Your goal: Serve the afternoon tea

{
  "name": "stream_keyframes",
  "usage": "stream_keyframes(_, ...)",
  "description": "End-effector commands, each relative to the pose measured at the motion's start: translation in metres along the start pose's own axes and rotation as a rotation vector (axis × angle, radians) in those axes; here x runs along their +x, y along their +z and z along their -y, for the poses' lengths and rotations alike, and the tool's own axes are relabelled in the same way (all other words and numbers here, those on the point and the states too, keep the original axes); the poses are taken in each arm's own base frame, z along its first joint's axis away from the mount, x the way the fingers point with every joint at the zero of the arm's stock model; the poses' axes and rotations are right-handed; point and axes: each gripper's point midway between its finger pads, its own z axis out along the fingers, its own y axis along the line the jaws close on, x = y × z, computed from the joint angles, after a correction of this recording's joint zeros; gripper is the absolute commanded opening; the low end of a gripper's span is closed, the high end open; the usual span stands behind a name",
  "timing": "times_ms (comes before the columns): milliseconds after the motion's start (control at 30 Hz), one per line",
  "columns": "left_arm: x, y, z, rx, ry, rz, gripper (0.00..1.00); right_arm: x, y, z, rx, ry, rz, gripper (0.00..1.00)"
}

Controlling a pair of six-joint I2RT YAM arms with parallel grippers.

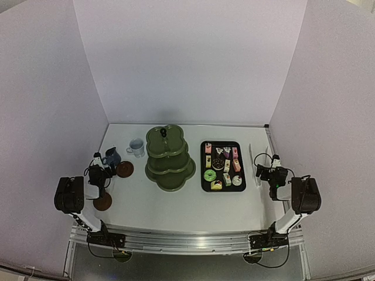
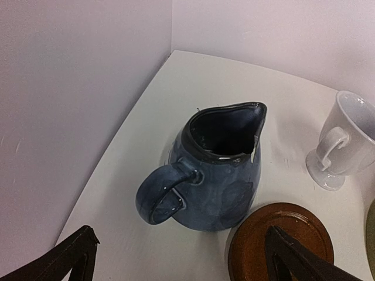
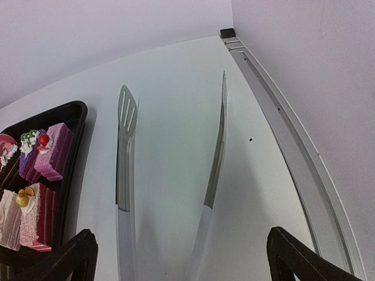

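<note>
Both wide apart, left claw [image 2: 180, 234] facing dark blue mug [image 2: 217, 175], right claw [image 3: 180, 234] facing tongs [image 3: 126, 152]

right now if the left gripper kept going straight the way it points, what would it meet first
Most likely the dark blue mug: it sits dead ahead of the left gripper, in line with the gap between its open fingers, handle nearest. The brown saucer lies just right of that line. Depth is unclear.

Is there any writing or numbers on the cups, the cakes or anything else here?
No text can be read anywhere.
The blue mug, pale mug, saucer, stand, cakes, tray and tongs show no words, numbers or logos.
</note>
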Motion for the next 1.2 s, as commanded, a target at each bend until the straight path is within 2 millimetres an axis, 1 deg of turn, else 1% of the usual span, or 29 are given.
stream_keyframes(0,-0.017,0.003,-0.003,-0.015,-0.016,0.043,1.0,-0.046,-0.007,0.024,0.188,0.069,0.036,0.98)
stream_keyframes(33,-0.018,0.002,-0.004,-0.021,-0.018,0.049,1.0,-0.055,-0.008,0.032,0.241,0.08,0.023,0.98)
stream_keyframes(67,-0.02,-0.001,-0.008,-0.043,-0.026,0.067,1.0,-0.064,-0.011,0.034,0.262,0.093,0.019,0.98)
stream_keyframes(133,-0.027,-0.008,-0.017,-0.092,-0.05,0.094,1.0,-0.078,-0.014,0.026,0.229,0.09,0.019,0.98)
stream_keyframes(200,-0.036,-0.016,-0.025,-0.136,-0.069,0.11,1.0,-0.085,-0.016,0.017,0.192,0.096,-0.005,0.98)
stream_keyframes(233,-0.044,-0.023,-0.026,-0.143,-0.076,0.124,1.0,-0.086,-0.019,0.014,0.184,0.106,-0.029,0.98)
stream_keyframes(333,-0.073,-0.044,-0.022,-0.123,-0.084,0.171,1.0,-0.102,-0.03,0.009,0.18,0.165,-0.043,0.98)
stream_keyframes(400,-0.086,-0.059,-0.017,-0.095,-0.094,0.168,1.0,-0.11,-0.038,0.006,0.174,0.205,-0.052,0.98)
stream_keyframes(433,-0.094,-0.066,-0.012,-0.066,-0.097,0.158,1.0,-0.113,-0.041,0.001,0.156,0.222,-0.061,0.98)
stream_keyframes(500,-0.103,-0.081,0.008,0.044,-0.082,0.11,1.0,-0.115,-0.047,-0.012,0.099,0.242,-0.107,0.98)
stream_keyframes(567,-0.114,-0.096,0.029,0.164,-0.082,0.094,1.0,-0.109,-0.049,-0.018,0.077,0.264,-0.174,0.98)
stream_keyframes(633,-0.117,-0.11,0.049,0.277,-0.069,0.06,1.0,-0.099,-0.05,-0.021,0.09,0.277,-0.258,0.98)
stream_keyframes(667,-0.124,-0.117,0.058,0.327,-0.056,0.059,1.0,-0.091,-0.049,-0.024,0.098,0.273,-0.309,0.98)
stream_keyframes(700,-0.125,-0.12,0.064,0.356,-0.053,0.038,1.0,-0.087,-0.051,-0.025,0.116,0.259,-0.347,0.98)
stream_keyframes(733,-0.133,-0.124,0.07,0.378,-0.049,0.032,1.0,-0.08,-0.051,-0.026,0.136,0.238,-0.39,0.98)
stream_keyframes(800,-0.137,-0.127,0.082,0.434,-0.031,-0.016,1.0,-0.068,-0.051,-0.033,0.164,0.175,-0.472,0.98)
stream_keyframes(833,-0.137,-0.13,0.091,0.486,-0.013,-0.048,1.0,-0.062,-0.052,-0.037,0.172,0.146,-0.513,0.98)
stream_keyframes(900,-0.145,-0.141,0.115,0.623,0.025,-0.075,1.0,-0.051,-0.051,-0.05,0.161,0.091,-0.572,0.98)
stream_keyframes(933,-0.144,-0.146,0.125,0.682,0.035,-0.091,1.0,-0.046,-0.05,-0.052,0.168,0.08,-0.599,0.98)
stream_keyframes(1033,-0.147,-0.157,0.148,0.765,0.073,-0.084,1.0,-0.034,-0.042,-0.048,0.199,0.075,-0.66,0.98)
stream_keyframes(1067,-0.146,-0.163,0.157,0.796,0.096,-0.081,1.0,-0.028,-0.039,-0.047,0.211,0.073,-0.69,0.98)
stream_keyframes(1133,-0.143,-0.172,0.169,0.842,0.144,-0.072,1.0,-0.02,-0.034,-0.042,0.251,0.071,-0.757,0.98)
stream_keyframes(1167,-0.141,-0.176,0.173,0.862,0.144,-0.078,1.0,-0.011,-0.032,-0.041,0.265,0.07,-0.796,0.98)
